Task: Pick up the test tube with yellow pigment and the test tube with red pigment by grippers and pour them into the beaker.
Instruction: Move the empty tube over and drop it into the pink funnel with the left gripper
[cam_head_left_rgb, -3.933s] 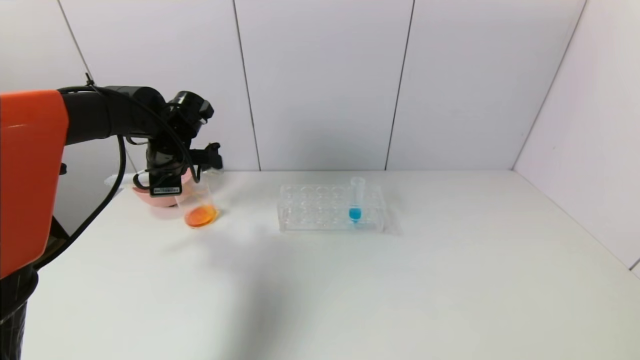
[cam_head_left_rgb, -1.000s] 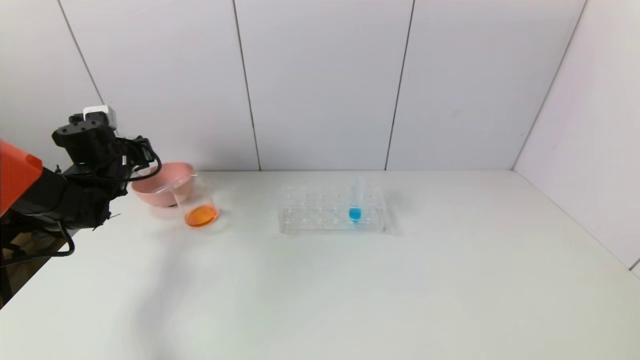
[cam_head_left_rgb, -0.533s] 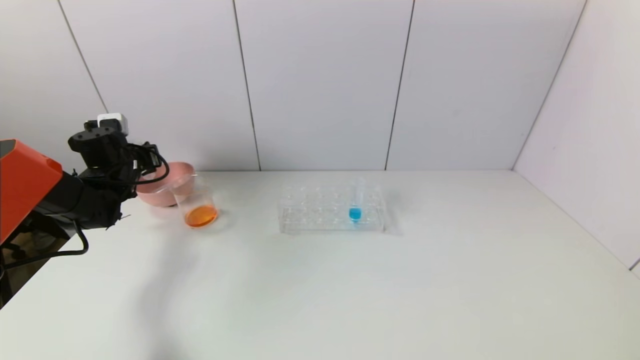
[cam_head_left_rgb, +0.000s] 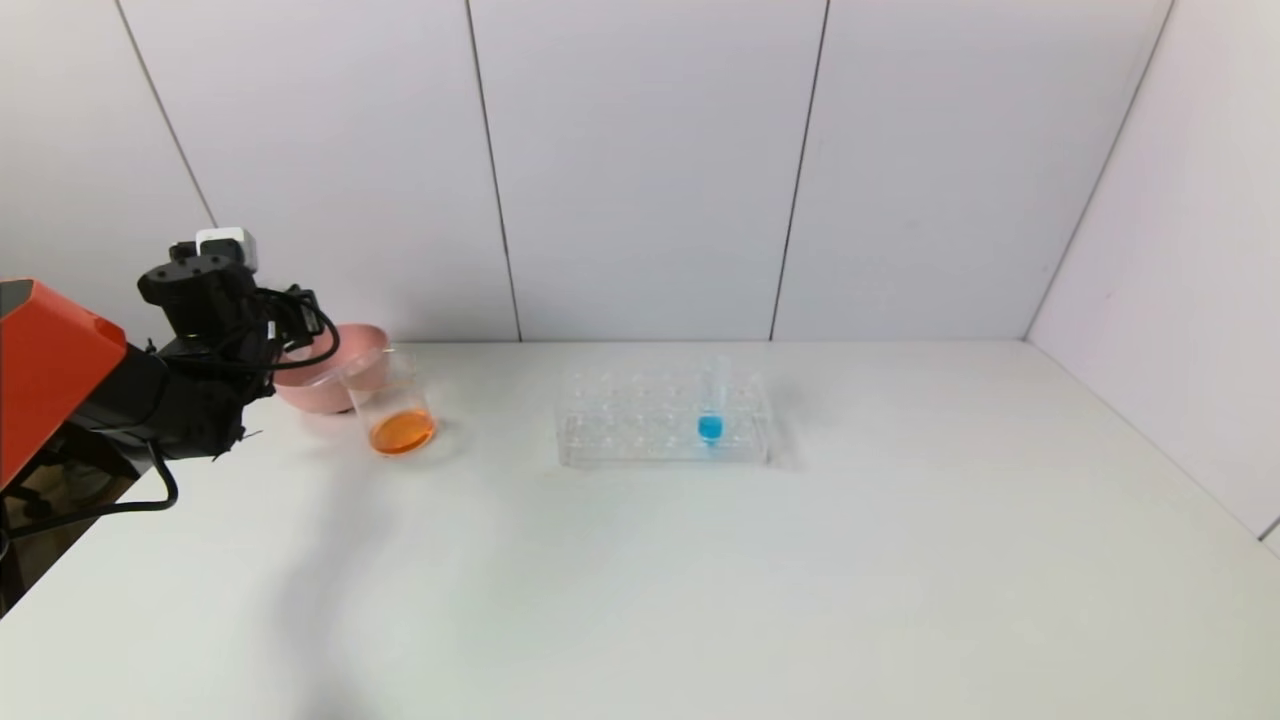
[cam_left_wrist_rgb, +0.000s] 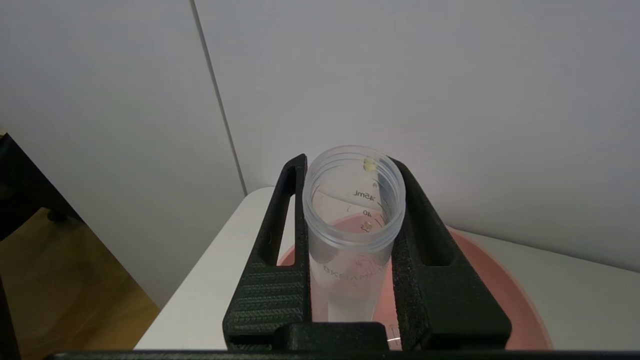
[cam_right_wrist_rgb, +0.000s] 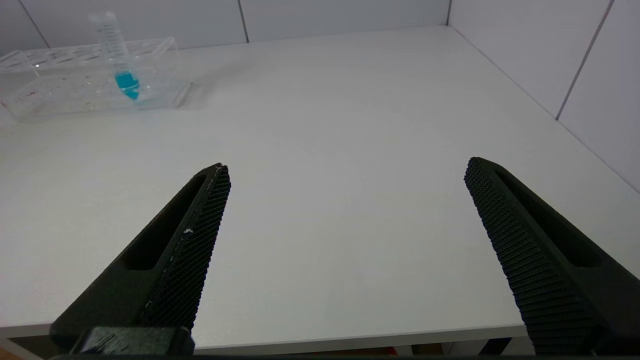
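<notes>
The left gripper (cam_left_wrist_rgb: 350, 200) is clamped on an almost empty clear tube, the test tube with yellow pigment (cam_left_wrist_rgb: 354, 200), with only yellow droplets at its rim. Directly below the claw lies the pink bowl (cam_head_left_rgb: 345, 375), at the table's (cam_head_left_rgb: 700, 580) far left. Just right of the claw stands the beaker (cam_head_left_rgb: 395, 405), touching the bowl and holding orange liquid. Further right, well apart, the tube rack (cam_head_left_rgb: 660, 415) carries the blue tube (cam_head_left_rgb: 711, 400). The right gripper (cam_right_wrist_rgb: 345, 175) hangs at the table's near edge, fingers wide apart, holding nothing. No red tube shows.
</notes>
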